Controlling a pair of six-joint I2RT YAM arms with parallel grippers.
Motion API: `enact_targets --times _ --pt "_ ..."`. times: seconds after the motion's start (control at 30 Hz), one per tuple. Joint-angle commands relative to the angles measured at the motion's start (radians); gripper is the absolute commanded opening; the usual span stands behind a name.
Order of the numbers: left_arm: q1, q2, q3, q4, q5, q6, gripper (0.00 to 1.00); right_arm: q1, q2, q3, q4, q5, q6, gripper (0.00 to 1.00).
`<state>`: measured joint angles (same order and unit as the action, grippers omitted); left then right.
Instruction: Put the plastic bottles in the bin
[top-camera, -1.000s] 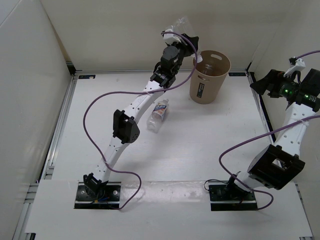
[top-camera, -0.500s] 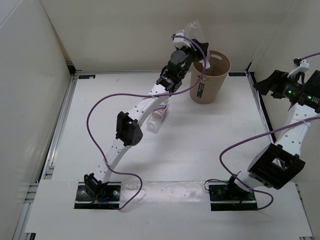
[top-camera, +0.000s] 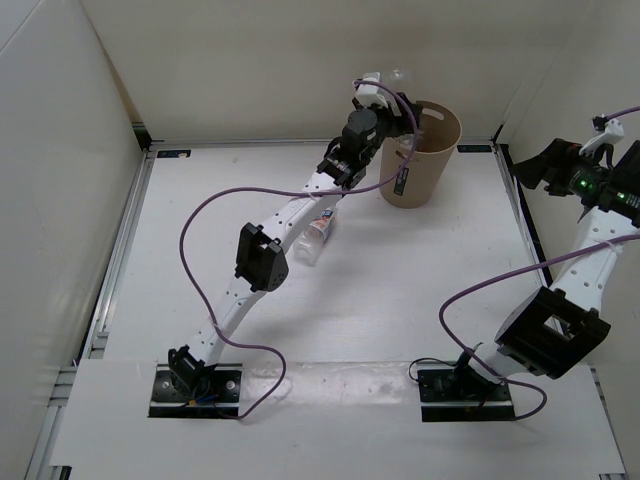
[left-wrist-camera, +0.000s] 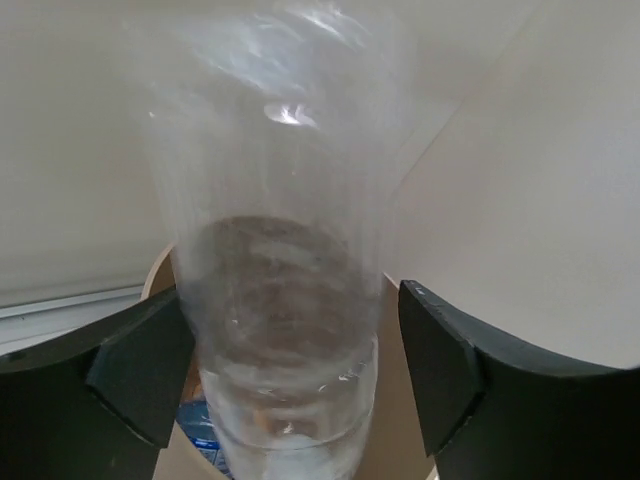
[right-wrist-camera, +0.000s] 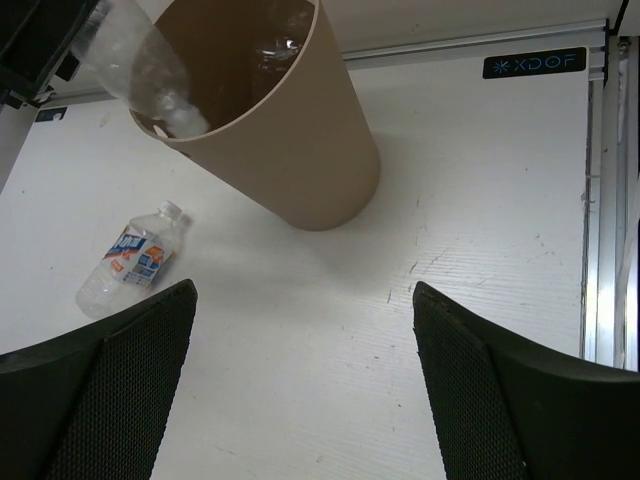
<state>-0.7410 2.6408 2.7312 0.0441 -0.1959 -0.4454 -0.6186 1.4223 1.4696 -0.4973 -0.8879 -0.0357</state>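
My left gripper (top-camera: 400, 98) is opening and releasing a plain clear bottle (left-wrist-camera: 285, 300) over the near-left rim of the tan bin (top-camera: 415, 178). In the right wrist view this bottle (right-wrist-camera: 150, 75) tilts down across the bin's rim (right-wrist-camera: 290, 150). A blue-labelled bottle (left-wrist-camera: 200, 425) shows inside the bin. A clear bottle with a white red-blue label (top-camera: 315, 235) lies on the table left of the bin, and also shows in the right wrist view (right-wrist-camera: 130, 260). My right gripper (right-wrist-camera: 302, 288) is open and empty, raised at the right (top-camera: 532, 170).
White walls close the table on the left, back and right. Metal rails (top-camera: 125, 250) run along the table's edges. A purple cable (top-camera: 195, 215) loops off the left arm. The orange bottle is not in view.
My left arm has swung right with the clear bottle, from left of the bin to over its rim. The right arm has barely moved.
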Motion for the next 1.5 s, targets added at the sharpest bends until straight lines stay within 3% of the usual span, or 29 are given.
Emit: enact_targets --times 0.0,0.13,0.33,0.6,0.67,0.8,0.9,1.1,1.3,1.47 --pt "-0.001 -0.038 0.013 0.011 0.015 0.016 0.92 -0.001 0.000 0.012 0.040 -0.022 0.020 0.90" --pt "0.000 -0.053 0.005 0.016 0.015 0.028 1.00 0.006 0.003 0.011 0.051 -0.022 0.028 0.90" --pt "0.026 -0.145 -0.053 0.065 0.012 0.089 1.00 0.026 0.006 0.009 0.060 -0.016 0.028 0.90" --pt "0.215 -0.441 -0.382 0.056 0.124 0.312 1.00 0.051 0.015 0.014 0.083 0.007 0.065 0.90" --pt "0.261 -0.533 -0.445 -0.041 0.141 0.371 1.00 0.062 0.023 0.012 0.088 0.014 0.071 0.90" --pt "0.304 -0.676 -0.792 -0.144 0.170 0.439 1.00 0.098 0.033 0.015 0.103 0.038 0.079 0.90" --pt "0.302 -0.763 -0.925 -0.268 0.281 0.499 1.00 0.126 0.036 0.017 0.098 0.052 0.074 0.90" --pt "0.290 -0.792 -1.062 -0.407 0.455 0.453 1.00 0.157 0.050 0.023 0.075 0.063 0.045 0.90" --pt "0.270 -0.786 -1.142 -0.484 0.477 0.427 1.00 0.165 0.072 0.040 0.063 0.070 0.046 0.90" --pt "0.258 -0.723 -1.119 -0.543 0.495 0.421 1.00 0.158 0.072 0.040 0.054 0.070 0.043 0.90"
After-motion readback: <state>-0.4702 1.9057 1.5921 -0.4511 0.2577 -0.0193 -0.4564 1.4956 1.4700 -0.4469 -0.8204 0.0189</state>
